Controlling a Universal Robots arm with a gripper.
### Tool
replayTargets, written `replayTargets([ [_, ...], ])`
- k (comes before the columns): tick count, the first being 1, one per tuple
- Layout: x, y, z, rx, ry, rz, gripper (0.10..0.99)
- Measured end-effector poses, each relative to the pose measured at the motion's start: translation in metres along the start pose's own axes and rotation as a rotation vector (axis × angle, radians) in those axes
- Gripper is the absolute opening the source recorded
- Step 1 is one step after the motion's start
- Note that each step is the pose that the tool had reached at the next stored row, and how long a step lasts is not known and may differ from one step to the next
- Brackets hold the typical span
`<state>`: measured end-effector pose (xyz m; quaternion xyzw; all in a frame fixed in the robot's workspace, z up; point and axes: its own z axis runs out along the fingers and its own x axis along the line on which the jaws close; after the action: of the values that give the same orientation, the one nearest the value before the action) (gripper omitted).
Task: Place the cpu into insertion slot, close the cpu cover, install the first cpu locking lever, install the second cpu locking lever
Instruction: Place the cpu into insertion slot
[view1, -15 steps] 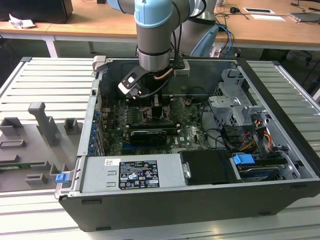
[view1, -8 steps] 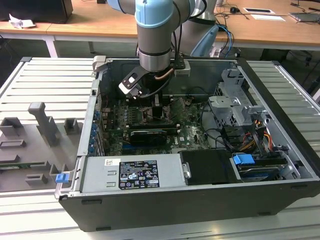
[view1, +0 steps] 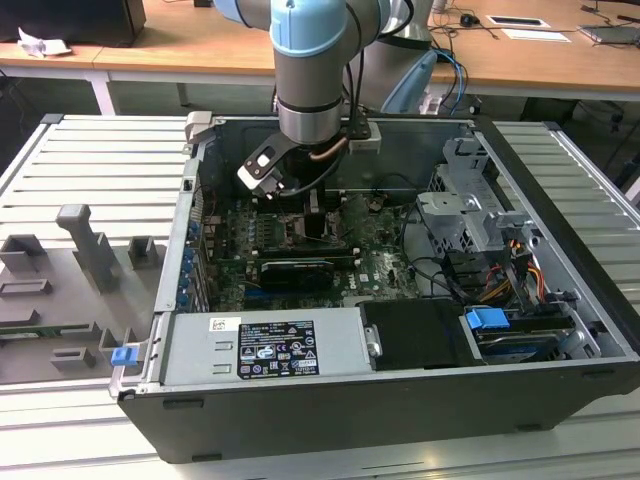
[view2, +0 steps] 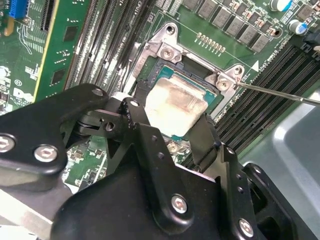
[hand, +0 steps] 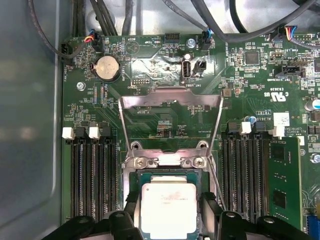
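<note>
In both wrist views the cpu (view2: 175, 102) (hand: 168, 200), a pale silver square, lies level over the insertion slot (view2: 165, 47), whose silver rim (hand: 165, 161) frames it. My gripper (view2: 170, 120) (hand: 170, 210) is open around the cpu, one black finger (view2: 134, 112) beside each opposite edge. I cannot tell whether the chip is fully seated. The cpu cover (hand: 170, 101), a silver frame plate, stands swung open beyond the slot. A thin wire locking lever (view2: 280, 93) sticks out beside the socket. In the exterior view the gripper (view1: 312, 215) reaches down into the computer case.
Long black memory slots (hand: 92, 175) (hand: 245, 175) flank the socket. A grey power supply (view1: 270, 345) sits at the case front; a drive cage (view1: 470, 215) and cables are at the exterior view's right. Grey fixture blocks (view1: 95, 250) stand on the table at its left.
</note>
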<state>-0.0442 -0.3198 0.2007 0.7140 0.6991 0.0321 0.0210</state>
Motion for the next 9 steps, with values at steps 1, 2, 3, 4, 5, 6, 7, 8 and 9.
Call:
replayTargets([
  [1, -0.0004, 0.0, 0.0, 0.0, 0.0, 0.0, 0.6],
  [2, -0.0007, 0.0, 0.0, 0.0, 0.0, 0.0, 0.6],
  [3, -0.0011, 0.0, -0.0002, 0.0, -0.0005, 0.0, 0.584],
  [4, -0.0011, 0.0, -0.0002, 0.0, -0.0005, 0.0, 0.584],
  [5, -0.0012, 0.0, -0.0001, 0.0, -0.0001, 0.0, 0.525],
  [6, -0.0012, 0.0, 0.0, 0.0, -0.0001, 0.0, 0.525],
  [7, -0.0012, 0.0, 0.0, 0.0, 0.0, 0.0, 0.525],
  [8, -0.0012, 0.0, 0.0001, 0.0, 0.0003, 0.0, 0.525],
  [9, -0.0012, 0.0, 0.0002, 0.0, 0.0003, 0.0, 0.541],
])
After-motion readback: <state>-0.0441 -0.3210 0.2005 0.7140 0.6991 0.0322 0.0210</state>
